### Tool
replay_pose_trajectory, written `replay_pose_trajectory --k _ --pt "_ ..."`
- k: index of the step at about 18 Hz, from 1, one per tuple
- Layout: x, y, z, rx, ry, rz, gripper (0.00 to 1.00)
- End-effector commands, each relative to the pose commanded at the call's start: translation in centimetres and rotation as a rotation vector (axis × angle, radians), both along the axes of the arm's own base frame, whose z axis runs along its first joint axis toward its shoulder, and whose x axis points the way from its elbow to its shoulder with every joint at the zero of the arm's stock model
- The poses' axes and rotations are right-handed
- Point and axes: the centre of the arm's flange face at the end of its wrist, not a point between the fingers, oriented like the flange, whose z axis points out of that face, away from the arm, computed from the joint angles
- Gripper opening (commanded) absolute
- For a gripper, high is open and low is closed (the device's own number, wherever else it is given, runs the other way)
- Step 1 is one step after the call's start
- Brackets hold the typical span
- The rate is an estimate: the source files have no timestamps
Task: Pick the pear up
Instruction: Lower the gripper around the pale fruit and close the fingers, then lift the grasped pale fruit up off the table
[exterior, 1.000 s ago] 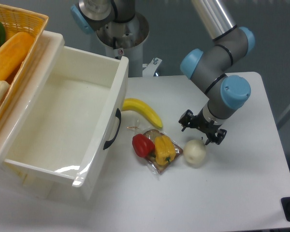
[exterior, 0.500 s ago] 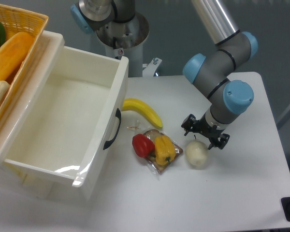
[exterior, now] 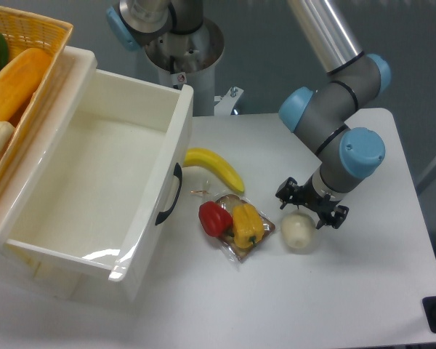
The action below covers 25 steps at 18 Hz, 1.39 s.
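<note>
One small, round, cream-white pear (exterior: 297, 231) sits on the white table (exterior: 363, 291), right of the middle of the frame, just beside the plastic bag of red and yellow peppers (exterior: 235, 222). It looks light, smooth and easy to bruise, so hold its round sides gently. The black two-finger gripper (exterior: 312, 206) hangs over its top with fingers spread apart.

Getting bright, even overhead light, throwing only soft faint shadows under the banana (exterior: 216, 168) and pear (exterior: 296, 230), glaring on the glossy rim of the white bin (exterior: 123, 256), staying reasonably sharp throughout, mildly grainy.
</note>
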Motion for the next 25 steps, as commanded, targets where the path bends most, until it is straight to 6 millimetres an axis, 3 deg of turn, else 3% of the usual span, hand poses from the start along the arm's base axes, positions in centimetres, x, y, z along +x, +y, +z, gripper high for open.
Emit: replay_pose_trajectory --k 10,18,20,25 --pt "-0.7 1.4 -0.1 0.01 0.018 -0.006 0.99" --pt "-0.6 2.0 -0.4 0.009 0.019 -0.009 0.42" --pt "-0.7 2.0 -0.1 0.011 0.026 -0.014 0.37" --pt "-2.2 2.5 1.7 0.017 0.08 -0.025 0.37"
